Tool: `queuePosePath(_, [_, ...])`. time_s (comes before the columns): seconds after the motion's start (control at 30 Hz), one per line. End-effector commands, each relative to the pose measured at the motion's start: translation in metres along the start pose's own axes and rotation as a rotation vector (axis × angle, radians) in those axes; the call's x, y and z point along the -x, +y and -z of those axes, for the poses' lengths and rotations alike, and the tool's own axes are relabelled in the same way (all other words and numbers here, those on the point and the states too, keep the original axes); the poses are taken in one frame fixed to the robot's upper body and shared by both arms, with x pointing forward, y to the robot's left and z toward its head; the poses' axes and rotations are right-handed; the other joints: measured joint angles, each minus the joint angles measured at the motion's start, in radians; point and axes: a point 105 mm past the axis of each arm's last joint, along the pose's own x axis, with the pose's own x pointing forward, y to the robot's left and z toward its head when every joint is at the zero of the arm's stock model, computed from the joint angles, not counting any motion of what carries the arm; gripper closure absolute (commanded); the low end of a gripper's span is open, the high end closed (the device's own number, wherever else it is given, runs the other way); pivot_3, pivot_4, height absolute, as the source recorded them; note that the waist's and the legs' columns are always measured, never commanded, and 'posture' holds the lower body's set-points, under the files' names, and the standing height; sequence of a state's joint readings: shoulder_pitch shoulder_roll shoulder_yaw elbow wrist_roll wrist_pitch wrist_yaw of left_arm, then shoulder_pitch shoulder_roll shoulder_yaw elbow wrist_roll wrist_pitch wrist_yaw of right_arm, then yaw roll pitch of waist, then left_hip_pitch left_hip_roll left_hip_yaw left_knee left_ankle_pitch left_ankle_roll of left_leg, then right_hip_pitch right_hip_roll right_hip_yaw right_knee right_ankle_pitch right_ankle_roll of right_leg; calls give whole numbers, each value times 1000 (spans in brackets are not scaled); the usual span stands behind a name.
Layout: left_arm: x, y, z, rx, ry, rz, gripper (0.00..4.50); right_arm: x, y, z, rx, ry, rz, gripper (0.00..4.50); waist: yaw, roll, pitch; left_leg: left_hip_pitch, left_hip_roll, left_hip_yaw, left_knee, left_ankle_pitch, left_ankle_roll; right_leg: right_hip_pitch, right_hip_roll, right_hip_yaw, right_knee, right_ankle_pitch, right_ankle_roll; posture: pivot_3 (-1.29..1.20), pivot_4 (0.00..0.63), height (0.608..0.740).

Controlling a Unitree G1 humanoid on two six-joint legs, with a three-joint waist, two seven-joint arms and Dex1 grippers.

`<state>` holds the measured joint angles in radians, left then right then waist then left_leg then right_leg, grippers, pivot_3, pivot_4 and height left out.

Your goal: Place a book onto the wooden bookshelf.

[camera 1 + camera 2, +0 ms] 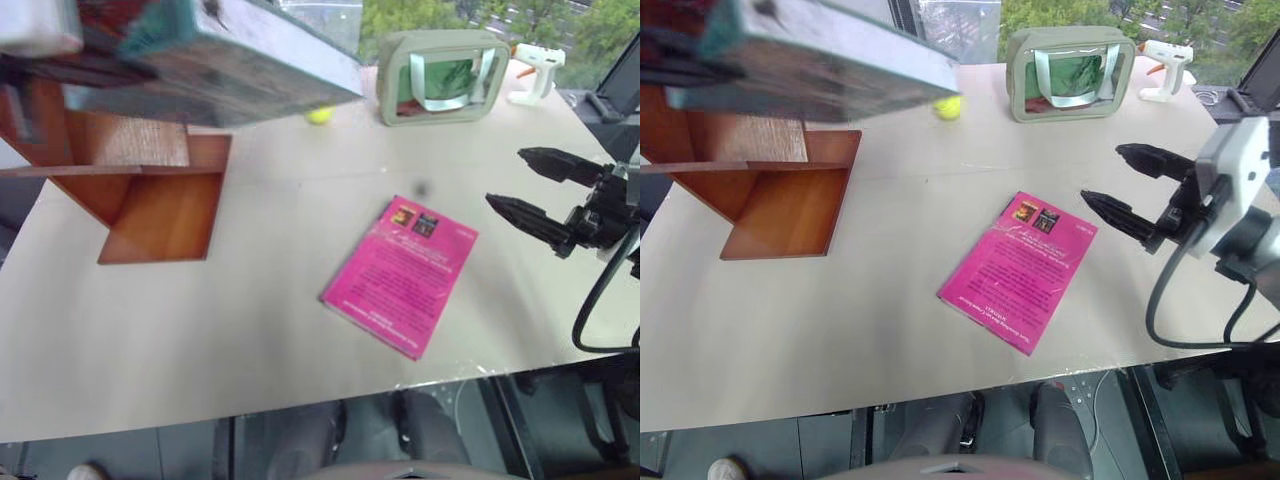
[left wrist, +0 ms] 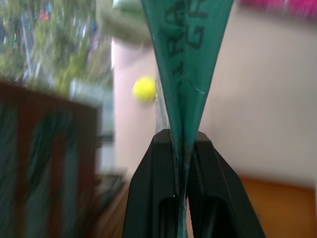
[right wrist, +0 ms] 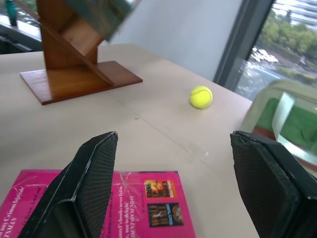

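Observation:
The teal-green book [image 1: 235,60] hangs in the air at the far left, above the wooden bookshelf [image 1: 160,195]. My left gripper [image 2: 181,136] is shut on the book's [image 2: 188,49] edge, its black fingers pressed against both covers. The reddish-brown shelf unit stands on the table's left side, with its angled boards below the book. My right gripper [image 1: 506,177] hovers open at the right, level above the table and holding nothing. Its fingers [image 3: 94,168] are partly spread, to the right of the pink book.
A magenta-pink book [image 1: 400,275] lies flat mid-table. A yellow ball [image 1: 319,115] rests near the far edge, beside a green pouch [image 1: 443,77] with a clear window. A white glue gun [image 1: 535,68] lies at the far right. The table's near edge [image 1: 300,405] runs across the front.

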<state>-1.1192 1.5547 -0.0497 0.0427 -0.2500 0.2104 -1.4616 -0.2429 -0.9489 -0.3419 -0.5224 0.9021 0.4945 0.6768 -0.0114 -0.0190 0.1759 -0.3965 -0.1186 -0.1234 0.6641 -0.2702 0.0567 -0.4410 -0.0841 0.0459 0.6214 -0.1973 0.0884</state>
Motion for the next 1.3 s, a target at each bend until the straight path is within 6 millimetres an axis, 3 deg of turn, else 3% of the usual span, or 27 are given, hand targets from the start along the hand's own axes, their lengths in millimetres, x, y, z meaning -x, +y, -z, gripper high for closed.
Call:
queuePosePath(0.03, [28,6,23,-2,184,-29,4407,-6,1,-9,47,-46,-37,784,-3,1,1,0,0,0,1,0,0,0,0,0,1,0,0,0,150,740])
queuePosePath(0.13, [30,-4,51,13,321,26,4407,-13,5,-11,48,-73,-62,784,-4,1,1,0,0,0,3,0,0,0,0,0,5,0,0,0,150,740])
queuePosePath(0.27, [16,-14,89,10,438,38,4407,-25,14,-17,46,-119,-96,784,-4,1,1,0,0,0,5,0,0,0,0,-1,7,0,1,0,150,740])
queuePosePath(0.43, [-2,-35,112,51,450,101,4407,-38,29,-20,42,-147,-138,784,-7,4,1,1,0,0,6,0,-1,0,0,0,10,0,0,0,150,740])
queuePosePath(0.53, [-8,-39,111,88,381,84,3456,-39,33,-21,41,-154,-147,784,-6,5,2,3,1,0,6,1,-2,-1,0,0,14,0,0,0,150,740])
queuePosePath(0.67, [-9,-34,96,60,257,32,1611,-41,39,-22,41,-158,-177,784,-6,3,3,2,1,0,7,2,-3,-2,0,0,18,0,0,0,150,740])
queuePosePath(0.8, [3,-37,87,99,201,45,1611,-42,38,-22,55,-158,-201,784,-8,2,3,-1,0,1,8,2,-3,-5,-1,1,18,0,0,0,150,740])
queuePosePath(0.9, [15,-39,65,154,86,29,1611,-44,36,-20,61,-158,-221,784,-9,2,3,-1,0,2,8,2,-3,-7,-1,0,17,0,0,0,150,740])
queuePosePath(1.07, [30,-37,-7,332,-230,16,1611,-47,28,-14,62,-143,-241,784,-7,1,3,-2,0,2,8,2,-3,-6,-1,-1,17,0,0,0,150,740])
queuePosePath(1.17, [34,-50,-47,442,-398,111,1611,-43,25,-11,64,-136,-241,784,-8,1,3,-2,0,1,8,2,-3,-5,-1,-2,17,0,0,0,150,740])
queuePosePath(1.23, [30,-59,-64,500,-475,173,1611,-40,24,-9,65,-126,-239,784,-8,2,3,-1,0,1,9,2,-3,-6,-1,-1,17,0,0,0,150,740])
queuePosePath(1.3, [14,-69,-79,582,-602,236,1611,-36,23,-6,62,-105,-227,784,-8,4,3,0,1,1,8,2,-3,-6,-1,-1,19,0,0,0,150,740])
